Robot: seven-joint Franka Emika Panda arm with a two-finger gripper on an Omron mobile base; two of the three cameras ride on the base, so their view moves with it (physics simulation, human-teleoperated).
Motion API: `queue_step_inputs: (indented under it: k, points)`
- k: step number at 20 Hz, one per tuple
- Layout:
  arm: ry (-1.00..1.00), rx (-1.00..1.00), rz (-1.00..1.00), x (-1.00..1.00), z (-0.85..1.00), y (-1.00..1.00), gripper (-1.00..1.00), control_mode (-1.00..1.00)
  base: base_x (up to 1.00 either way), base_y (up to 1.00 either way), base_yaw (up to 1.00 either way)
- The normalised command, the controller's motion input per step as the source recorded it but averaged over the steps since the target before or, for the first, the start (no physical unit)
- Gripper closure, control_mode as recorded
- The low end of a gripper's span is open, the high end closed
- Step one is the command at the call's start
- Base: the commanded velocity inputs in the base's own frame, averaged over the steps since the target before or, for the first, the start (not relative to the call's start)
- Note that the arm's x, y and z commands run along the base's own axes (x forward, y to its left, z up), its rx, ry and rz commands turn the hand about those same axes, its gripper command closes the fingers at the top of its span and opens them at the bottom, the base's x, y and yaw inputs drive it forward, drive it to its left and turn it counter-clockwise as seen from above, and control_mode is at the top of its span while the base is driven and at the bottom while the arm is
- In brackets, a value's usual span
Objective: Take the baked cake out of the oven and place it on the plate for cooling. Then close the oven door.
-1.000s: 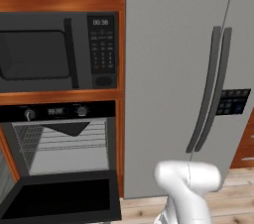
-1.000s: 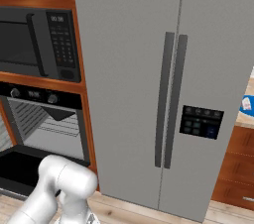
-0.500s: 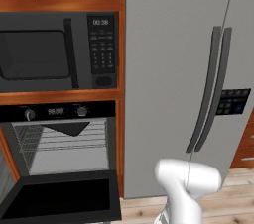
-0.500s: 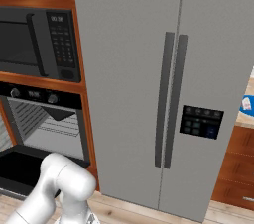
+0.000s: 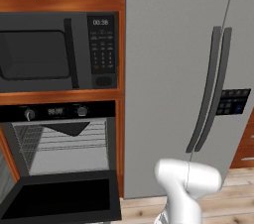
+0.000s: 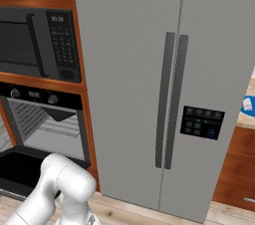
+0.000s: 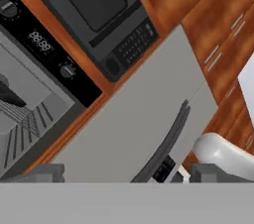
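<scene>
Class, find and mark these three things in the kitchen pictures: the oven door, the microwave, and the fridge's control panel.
oven door (image 5: 59,198), left base view, dark glass window of the lowered panel.
microwave (image 5: 34,54), left base view, door window.
fridge's control panel (image 6: 201,123), right base view, middle of the dark button pad.

My white, rounded, jointed arm (image 5: 186,188) rises from the lower right of the left base view and from the lower left of the right base view (image 6: 60,186), bent at a bulbous elbow joint that sits low in both. In the hand view, my two-finger grey gripper (image 7: 126,172) has its jaws spread wide apart, one fingertip (image 7: 44,172) at each side, with nothing between them.
</scene>
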Motion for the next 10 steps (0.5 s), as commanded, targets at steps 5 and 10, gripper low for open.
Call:
queue_step_inputs:
  k: [5,10]
  points:
    - [-0.01,-0.20,0.00,0.46,-0.83,0.00,-1.00,-1.00,0.00,0.00,0.00]
    - [-0.01,-0.17,0.00,0.52,-0.82,0.00,-1.00,-1.00,0.00,0.00,0.00]
